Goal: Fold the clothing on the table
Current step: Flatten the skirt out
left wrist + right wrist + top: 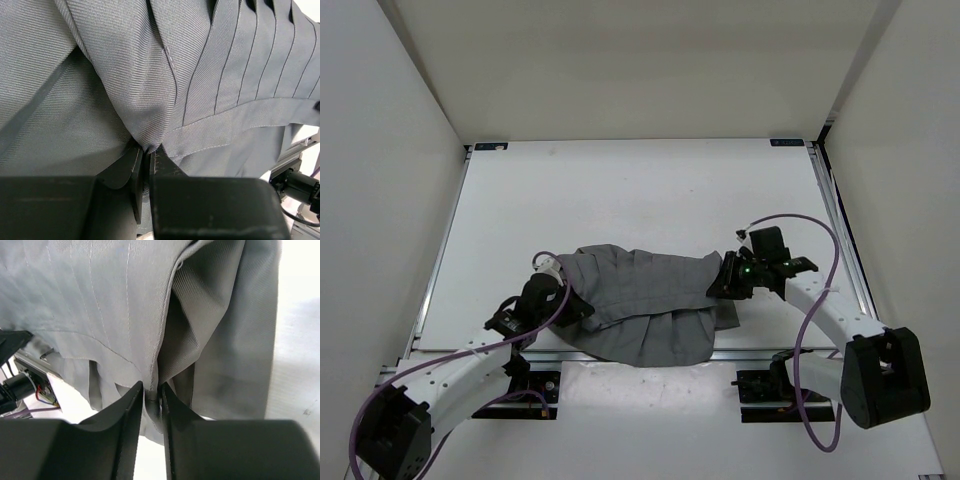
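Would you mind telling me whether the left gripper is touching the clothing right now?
Touching. The left wrist view shows the left gripper with a fold of the clothing pinched between its jaws.

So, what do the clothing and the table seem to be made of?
The clothing: woven grey fabric, matte, probably a suiting twill; fine diagonal ribs and pressed pleats show close up. The table: a smooth white board, perhaps laminate, with little shine. Its rails look like dull silver metal.
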You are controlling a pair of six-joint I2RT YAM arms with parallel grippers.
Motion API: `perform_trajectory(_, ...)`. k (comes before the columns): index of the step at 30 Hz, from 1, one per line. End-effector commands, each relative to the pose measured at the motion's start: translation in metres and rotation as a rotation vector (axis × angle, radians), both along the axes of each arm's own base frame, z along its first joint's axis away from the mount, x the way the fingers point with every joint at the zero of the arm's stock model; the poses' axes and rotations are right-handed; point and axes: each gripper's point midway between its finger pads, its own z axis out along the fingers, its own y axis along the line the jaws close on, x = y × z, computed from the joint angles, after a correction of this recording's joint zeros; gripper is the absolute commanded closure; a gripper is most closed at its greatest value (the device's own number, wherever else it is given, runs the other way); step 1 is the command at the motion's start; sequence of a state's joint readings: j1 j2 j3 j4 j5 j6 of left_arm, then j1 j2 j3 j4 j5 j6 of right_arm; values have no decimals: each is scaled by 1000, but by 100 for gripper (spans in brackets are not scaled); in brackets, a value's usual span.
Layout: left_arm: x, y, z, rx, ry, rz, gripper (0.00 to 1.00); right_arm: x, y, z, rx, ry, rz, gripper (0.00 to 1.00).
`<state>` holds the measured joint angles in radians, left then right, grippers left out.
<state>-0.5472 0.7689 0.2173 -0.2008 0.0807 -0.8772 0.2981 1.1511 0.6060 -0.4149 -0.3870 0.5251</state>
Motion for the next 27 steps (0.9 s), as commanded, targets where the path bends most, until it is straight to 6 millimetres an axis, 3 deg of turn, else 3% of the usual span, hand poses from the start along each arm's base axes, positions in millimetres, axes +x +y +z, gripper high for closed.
perform_trajectory(1, 0, 3, -1, -7, -1, 6, 100, -8, 1, 2, -7, 7, 19, 72)
perform_trajectory(7, 2, 4, 2, -11, -9, 17, 100, -10, 5, 18, 3, -26, 32, 63)
perform_trajectory(13, -1, 1, 0, -18, -6, 0, 100, -19, 8, 25, 29, -25, 40, 63)
perform_trajectory(17, 1, 2, 2, -19, -9, 9, 100, -20, 11, 24, 47, -16, 50, 69)
perform_trajectory(20, -1, 2, -2, -18, -2, 11, 100, -18, 14, 19, 49, -15, 62, 89)
perform_trajectory(21, 1, 1, 1, -25, -10, 14, 100, -19, 15, 13, 49, 7, 60, 98)
perform_trajectory(22, 2, 0, 3, -35, -18, 12, 100, -18, 13, 8, 39, 17, 50, 100)
perform_trajectory(25, 15, -4, 18, -90, -54, 16, 100, 3, 16, 19, 55, -38, 57, 100)
perform_trajectory(26, 30, -3, 33, -93, -76, 16, 100, 13, 10, 22, 42, -41, 28, 100)
perform_trajectory(27, 47, -6, 58, -89, -133, -5, 100, 32, 7, 37, 24, -104, 33, 99)
